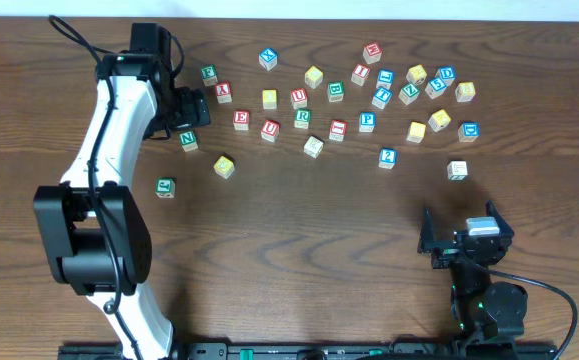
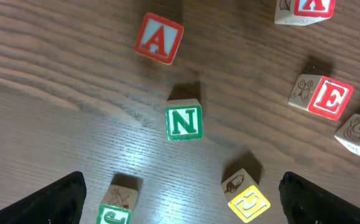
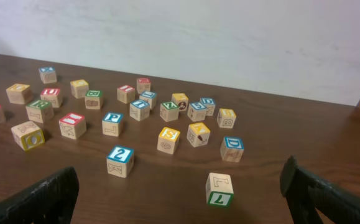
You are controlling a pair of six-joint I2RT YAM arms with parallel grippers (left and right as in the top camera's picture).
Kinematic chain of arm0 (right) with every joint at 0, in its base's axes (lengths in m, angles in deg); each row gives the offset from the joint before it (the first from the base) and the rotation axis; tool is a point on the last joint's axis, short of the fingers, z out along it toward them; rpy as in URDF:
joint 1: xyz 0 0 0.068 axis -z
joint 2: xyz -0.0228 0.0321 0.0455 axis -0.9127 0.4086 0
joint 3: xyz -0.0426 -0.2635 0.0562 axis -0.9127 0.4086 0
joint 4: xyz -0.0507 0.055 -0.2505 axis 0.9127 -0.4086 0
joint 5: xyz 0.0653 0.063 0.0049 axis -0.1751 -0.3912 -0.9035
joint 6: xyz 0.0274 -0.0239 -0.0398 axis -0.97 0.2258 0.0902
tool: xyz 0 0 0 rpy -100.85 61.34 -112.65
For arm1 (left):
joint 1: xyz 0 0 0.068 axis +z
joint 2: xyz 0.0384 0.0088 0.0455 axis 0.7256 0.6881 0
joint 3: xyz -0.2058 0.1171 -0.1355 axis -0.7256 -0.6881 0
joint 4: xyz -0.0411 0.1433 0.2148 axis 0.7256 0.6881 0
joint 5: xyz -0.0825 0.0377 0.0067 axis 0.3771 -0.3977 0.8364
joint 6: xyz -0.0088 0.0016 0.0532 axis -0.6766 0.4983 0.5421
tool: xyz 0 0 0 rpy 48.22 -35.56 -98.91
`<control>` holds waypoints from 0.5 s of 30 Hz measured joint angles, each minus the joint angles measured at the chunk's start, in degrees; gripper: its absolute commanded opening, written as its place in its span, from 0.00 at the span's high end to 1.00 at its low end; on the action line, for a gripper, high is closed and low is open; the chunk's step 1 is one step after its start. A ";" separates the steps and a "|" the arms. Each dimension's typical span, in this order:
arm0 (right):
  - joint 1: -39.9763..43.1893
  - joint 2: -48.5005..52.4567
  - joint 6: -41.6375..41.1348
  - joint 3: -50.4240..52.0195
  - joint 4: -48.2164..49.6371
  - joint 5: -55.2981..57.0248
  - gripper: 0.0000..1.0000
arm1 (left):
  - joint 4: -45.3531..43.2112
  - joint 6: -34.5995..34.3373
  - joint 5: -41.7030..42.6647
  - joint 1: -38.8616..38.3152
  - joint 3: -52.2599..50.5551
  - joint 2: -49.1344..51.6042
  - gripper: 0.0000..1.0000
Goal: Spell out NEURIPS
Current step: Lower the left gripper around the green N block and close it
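Gaping left hand (empty) near N

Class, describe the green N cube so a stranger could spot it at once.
Find the white left arm over the table's left side. Just off its left gripper sits the N cube. Its top shows a green N; neighbours show red A and red E.

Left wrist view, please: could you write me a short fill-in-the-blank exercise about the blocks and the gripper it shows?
1. The green-lettered block ahead of the left gripper shows the letter ____.
2. The A block has a ____ border.
3. In this view, the E block lies to the ____ of the green-lettered block.
4. The left gripper's jaws stand ____, holding nothing.

Missing words: N; red; right; open.
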 measured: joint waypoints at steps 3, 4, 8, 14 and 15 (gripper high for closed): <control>0.00 0.00 0.00 0.00 -0.02 0.00 0.01 | -0.15 -0.26 -0.02 0.00 0.00 0.52 0.02; 0.00 0.00 0.00 0.00 -0.02 0.00 0.01 | -0.22 -0.28 -0.02 0.00 0.00 0.72 0.02; 0.00 0.00 0.00 0.00 0.00 0.00 0.01 | -0.26 -0.44 -0.02 0.00 0.02 2.16 0.03; 0.00 0.00 0.00 0.00 -0.02 0.00 0.01 | -0.31 -0.46 0.00 0.00 0.02 4.90 0.02; 0.00 0.00 0.00 0.00 0.00 0.00 0.01 | -0.37 -0.44 0.00 0.00 0.02 5.27 0.02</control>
